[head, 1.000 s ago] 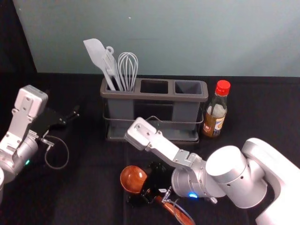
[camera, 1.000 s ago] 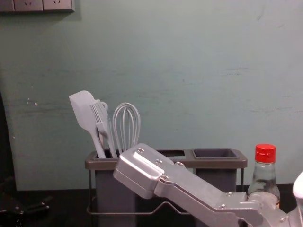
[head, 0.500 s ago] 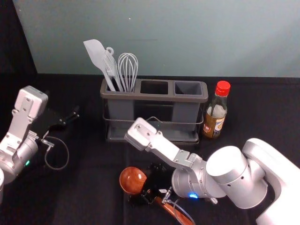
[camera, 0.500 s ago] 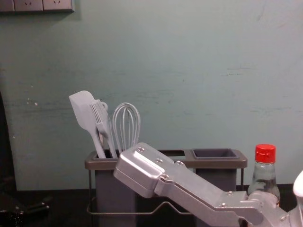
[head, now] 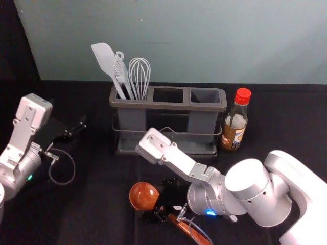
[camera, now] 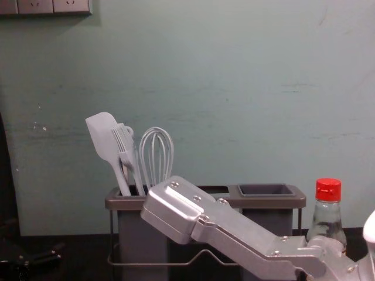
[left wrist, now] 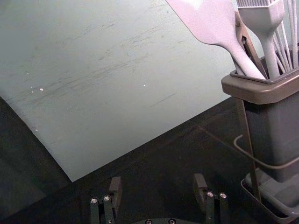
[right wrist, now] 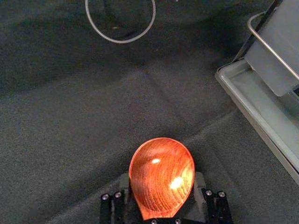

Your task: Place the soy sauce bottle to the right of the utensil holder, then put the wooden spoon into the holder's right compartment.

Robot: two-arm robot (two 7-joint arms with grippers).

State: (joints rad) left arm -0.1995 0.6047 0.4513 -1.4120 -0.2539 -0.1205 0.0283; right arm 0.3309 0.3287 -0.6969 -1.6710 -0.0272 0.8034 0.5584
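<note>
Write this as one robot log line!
right tool: at spoon; left tool: left of holder; bottle: right of holder; spoon: outside holder

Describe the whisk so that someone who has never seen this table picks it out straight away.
Find the long grey utensil holder. In its left compartment stands a cluster of pale utensils; take the rightmost, the whisk. Its rounded cage of thin, looped wires sets it apart from the flat-bladed spatula and the bristled brush.
</note>
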